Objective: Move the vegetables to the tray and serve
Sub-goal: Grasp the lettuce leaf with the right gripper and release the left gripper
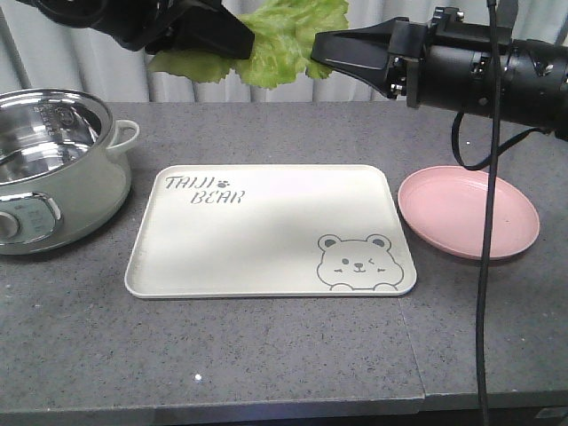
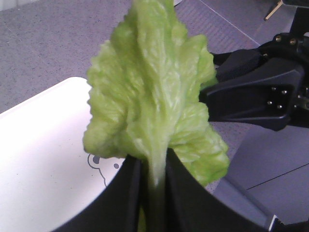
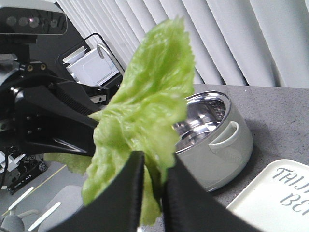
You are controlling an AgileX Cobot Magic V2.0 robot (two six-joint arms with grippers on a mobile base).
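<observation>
Lettuce: the lettuce hangs in the air between the two grippers, above the far edge of the tray; it touches neither tray nor surface
Left gripper: the left gripper is pinching the lettuce; its wrist view shows the pale stalk squeezed between the two black fingers of the left gripper, the lettuce fanning away from them
Right gripper: the right gripper is pinching the opposite edge; in its wrist view the leaf runs down between the closed fingers of the right gripper
Front view only: the whole tray with its bear drawing and lettering, below both grippers; a pink plate under the right arm; a black cable hanging in front of it
Left wrist only: the stalk in the grip; the right gripper just beyond the leaf; a tray corner below and to the left
Right wrist only: the left gripper behind the lettuce; the steel inside of the pot beyond it; a tray corner
Surface: a grey speckled surface carries pot, tray and plate, well apart from both grippers
Room: pale vertical blinds behind the surface
</observation>
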